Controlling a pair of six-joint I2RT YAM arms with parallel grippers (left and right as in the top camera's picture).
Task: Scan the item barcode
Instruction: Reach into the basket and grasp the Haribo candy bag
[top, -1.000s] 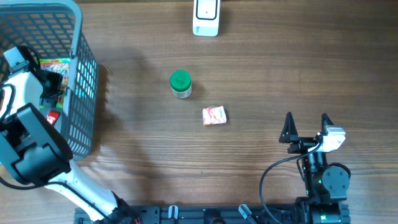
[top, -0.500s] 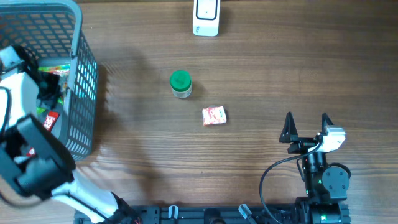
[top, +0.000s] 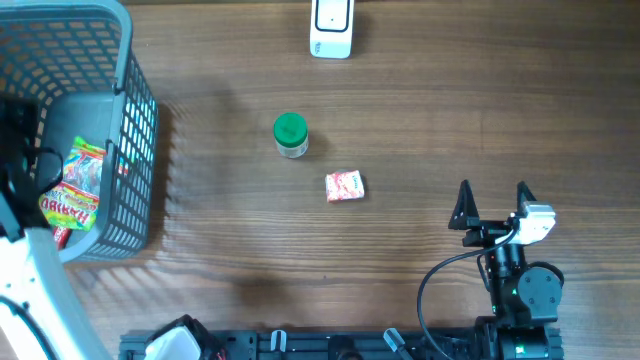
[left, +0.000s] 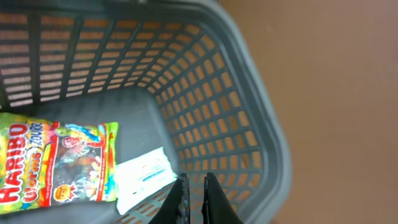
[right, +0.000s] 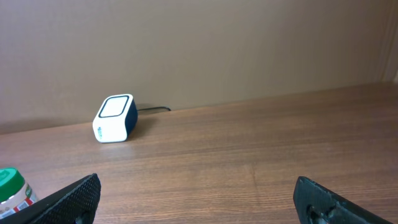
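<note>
The white barcode scanner stands at the table's far edge, and the right wrist view shows the scanner too. A Haribo candy bag lies inside the grey basket. In the left wrist view my left gripper hangs above the basket floor, shut with nothing between its fingers, right of the Haribo bag and a white packet. My right gripper rests open at the near right, holding nothing.
A green-lidded jar and a small red-and-white packet sit mid-table between scanner and right gripper. The jar shows at the right wrist view's left edge. The basket's mesh wall rises close beside the left fingers.
My left gripper has shut and the left arm has lifted back toward the left, uncovering the Haribo bag in the basket. The right arm has not moved.
</note>
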